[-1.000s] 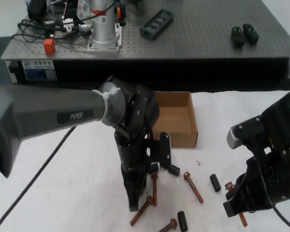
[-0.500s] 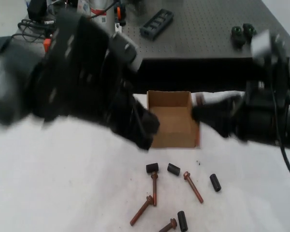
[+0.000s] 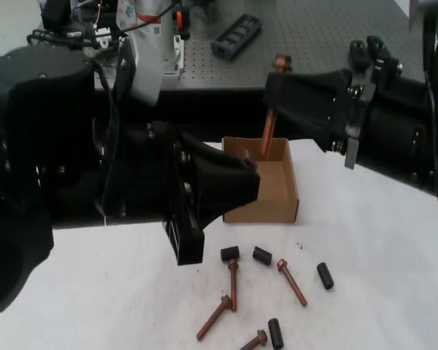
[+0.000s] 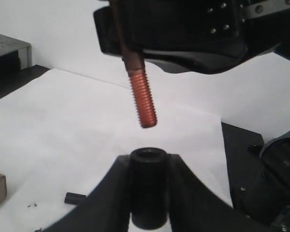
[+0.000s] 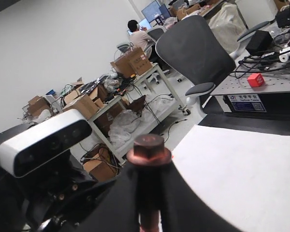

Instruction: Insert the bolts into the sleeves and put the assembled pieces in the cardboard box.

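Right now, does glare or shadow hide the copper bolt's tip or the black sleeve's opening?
Left wrist view: no glare; the copper threaded bolt is evenly lit, the black cylindrical sleeve shows its rim, its bore dark. High view: bolt glare-free.

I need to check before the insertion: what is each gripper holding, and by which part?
The left gripper holds a black sleeve by its sides, bore up. The right gripper holds a copper bolt just below its head, threaded end free.

left gripper (image 4: pixel 149 168) clamped, right gripper (image 5: pixel 148 175) clamped (raised)
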